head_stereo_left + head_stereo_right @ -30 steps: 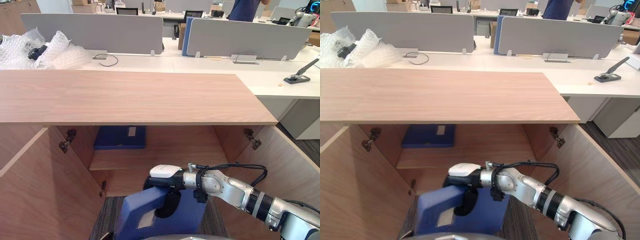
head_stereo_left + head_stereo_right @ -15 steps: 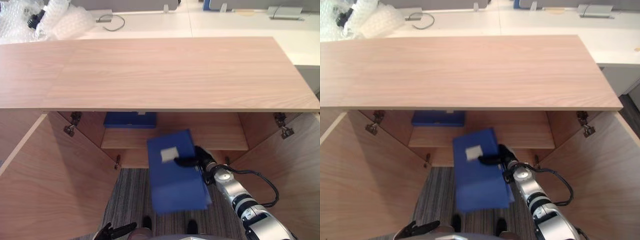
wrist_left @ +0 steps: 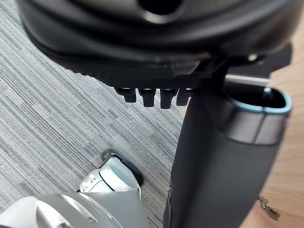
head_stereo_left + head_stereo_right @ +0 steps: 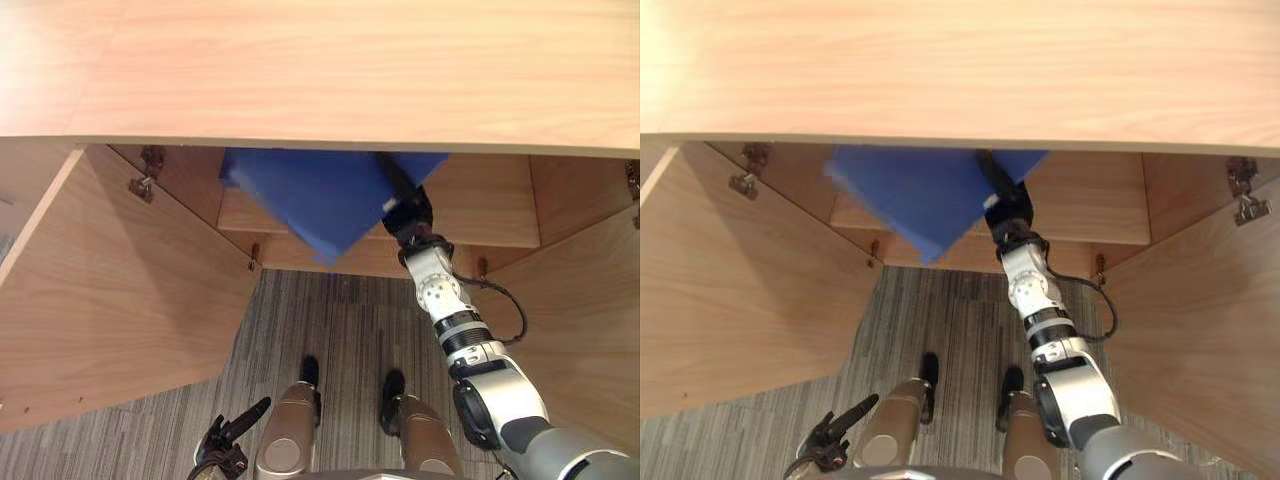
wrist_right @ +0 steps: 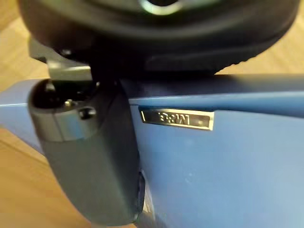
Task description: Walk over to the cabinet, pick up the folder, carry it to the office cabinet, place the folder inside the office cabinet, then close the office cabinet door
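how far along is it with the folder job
Done: the folder is picked up and at the cabinet. In hand: the right hand grips it, tilted in the opening, its far part hidden under the top. Left: set it on the shelf, let go, then close the doors, which stand open. The left hand hangs idle beside the robot's leg.

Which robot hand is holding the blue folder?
The right hand, reaching into the cabinet, thumb clamped on the blue folder. The left hand hangs by the robot's leg, holding nothing.
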Available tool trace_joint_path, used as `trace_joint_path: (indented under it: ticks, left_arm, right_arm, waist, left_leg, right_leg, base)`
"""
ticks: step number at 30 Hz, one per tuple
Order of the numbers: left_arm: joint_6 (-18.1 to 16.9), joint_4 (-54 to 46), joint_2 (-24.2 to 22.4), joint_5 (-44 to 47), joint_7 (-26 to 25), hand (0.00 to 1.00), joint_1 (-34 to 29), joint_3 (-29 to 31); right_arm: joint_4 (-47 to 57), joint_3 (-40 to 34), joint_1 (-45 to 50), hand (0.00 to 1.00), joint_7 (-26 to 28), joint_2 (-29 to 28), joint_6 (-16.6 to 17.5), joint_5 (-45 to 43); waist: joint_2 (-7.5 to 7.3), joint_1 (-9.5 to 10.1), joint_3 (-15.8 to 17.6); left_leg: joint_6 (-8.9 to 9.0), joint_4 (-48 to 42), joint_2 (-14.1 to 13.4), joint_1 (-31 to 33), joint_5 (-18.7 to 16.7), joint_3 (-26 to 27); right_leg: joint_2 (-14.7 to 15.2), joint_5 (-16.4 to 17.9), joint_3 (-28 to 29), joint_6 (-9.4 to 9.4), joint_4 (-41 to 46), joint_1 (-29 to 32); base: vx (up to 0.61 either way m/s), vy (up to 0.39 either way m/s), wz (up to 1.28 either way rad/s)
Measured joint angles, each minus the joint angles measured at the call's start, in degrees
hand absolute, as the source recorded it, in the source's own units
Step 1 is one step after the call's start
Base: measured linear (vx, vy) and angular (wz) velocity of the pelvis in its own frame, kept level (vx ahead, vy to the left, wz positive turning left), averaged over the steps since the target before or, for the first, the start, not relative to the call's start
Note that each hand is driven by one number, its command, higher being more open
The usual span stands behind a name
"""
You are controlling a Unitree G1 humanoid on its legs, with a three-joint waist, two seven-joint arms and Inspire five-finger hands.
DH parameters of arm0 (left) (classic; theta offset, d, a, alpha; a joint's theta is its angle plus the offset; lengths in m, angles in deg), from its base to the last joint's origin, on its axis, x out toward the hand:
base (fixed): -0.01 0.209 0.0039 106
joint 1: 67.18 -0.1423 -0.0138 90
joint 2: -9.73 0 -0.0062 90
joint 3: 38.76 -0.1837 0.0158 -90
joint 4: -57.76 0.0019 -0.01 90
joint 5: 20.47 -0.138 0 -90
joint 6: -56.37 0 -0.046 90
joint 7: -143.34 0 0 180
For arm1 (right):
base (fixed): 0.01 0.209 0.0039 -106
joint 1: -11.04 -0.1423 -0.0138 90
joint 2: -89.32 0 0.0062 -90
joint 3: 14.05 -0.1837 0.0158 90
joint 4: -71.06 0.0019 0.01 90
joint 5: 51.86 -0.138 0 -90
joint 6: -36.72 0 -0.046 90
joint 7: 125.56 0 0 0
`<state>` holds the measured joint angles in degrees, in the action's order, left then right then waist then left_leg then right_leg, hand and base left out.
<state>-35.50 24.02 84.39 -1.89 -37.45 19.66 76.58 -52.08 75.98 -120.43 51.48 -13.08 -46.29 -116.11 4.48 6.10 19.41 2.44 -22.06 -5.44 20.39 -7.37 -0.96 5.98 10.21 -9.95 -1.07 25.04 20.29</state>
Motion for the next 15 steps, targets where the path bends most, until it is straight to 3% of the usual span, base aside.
trace_joint_path:
  ticks: [6,10,15]
  left_arm:
    - [0.1,-1.7,-0.1,2.0,-1.9,1.0,0.1,0.0]
    - [0.6,-2.5,-0.9,3.5,-3.0,1.0,0.5,0.0]
    - [1.3,-2.6,-1.4,3.6,-3.2,1.0,1.5,0.0]
  right_arm:
    - [0.0,-10.0,-5.3,0.0,-8.8,-2.6,8.0,-8.4]
    - [-0.1,-17.6,-13.4,0.0,-13.4,-0.9,12.2,-12.0]
    - [-1.9,-22.4,-22.4,0.0,-17.2,3.1,13.7,-12.8]
  waist:
    - [-0.17,-0.15,1.5]
    - [1.36,-0.58,3.8]
    - [2.48,-1.08,4.9]
  left_leg:
    - [0.51,-2.2,0.2,3.8,-0.3,-1.4]
    - [0.75,-4.6,0.3,7.4,-0.7,-2.6]
    - [0.94,-10.0,1.1,13.7,-1.9,-4.3]
  right_leg:
    - [1.1,1.9,-2.1,0.34,4.8,4.1]
    - [2.5,2.6,-5.5,0.93,8.4,7.1]
    - [4.0,5.1,-7.4,1.56,13.8,11.8]
  base:
    - [-0.01,-0.069,0.13]
    - [0.03,-0.057,0.17]
    - [-0.01,-0.03,0.28]
